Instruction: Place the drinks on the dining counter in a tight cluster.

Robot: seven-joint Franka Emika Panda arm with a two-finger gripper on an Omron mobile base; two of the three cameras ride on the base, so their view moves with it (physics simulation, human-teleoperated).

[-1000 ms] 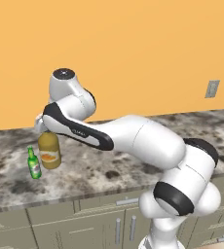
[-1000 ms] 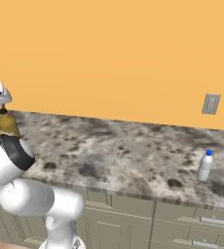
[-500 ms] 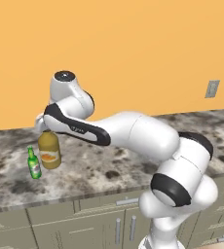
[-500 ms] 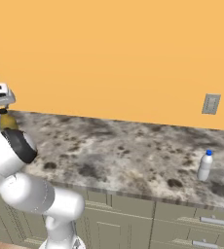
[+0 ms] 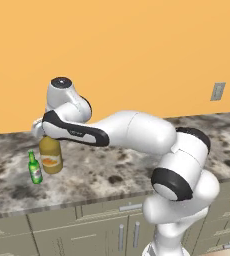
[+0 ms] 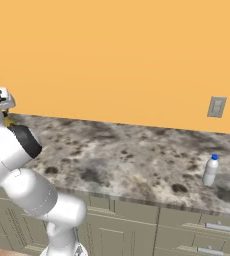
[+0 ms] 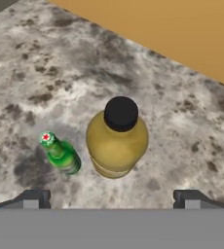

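The amber juice jug [image 7: 116, 141] with its black cap stands upright on the dining counter [image 7: 182, 121], with the slim green bottle [image 7: 60, 154] close on its left, a narrow gap between them. My gripper [image 7: 111, 200] hangs open straight above the jug, its fingertips [image 7: 33, 199] wide apart and holding nothing. In the left base view the hand [image 5: 41, 130] sits just over the jug [image 5: 51, 156], and the green bottle [image 5: 35, 169] stands at the jug's front left. The small white blue-capped bottle [image 6: 210, 170] stands alone far off at the right end of the counter [image 6: 127, 155].
An orange wall runs behind the counter, with a grey outlet plate [image 6: 216, 106] on it. Olive-grey cabinet fronts with bar handles [image 5: 129, 207] lie below the counter's front edge. My arm's elbow [image 5: 137, 132] arches over the counter's middle.
The arm's elbow and shoulder have shifted a little while the hand stays above the jug. The jaws stay open and the bottles have not moved.
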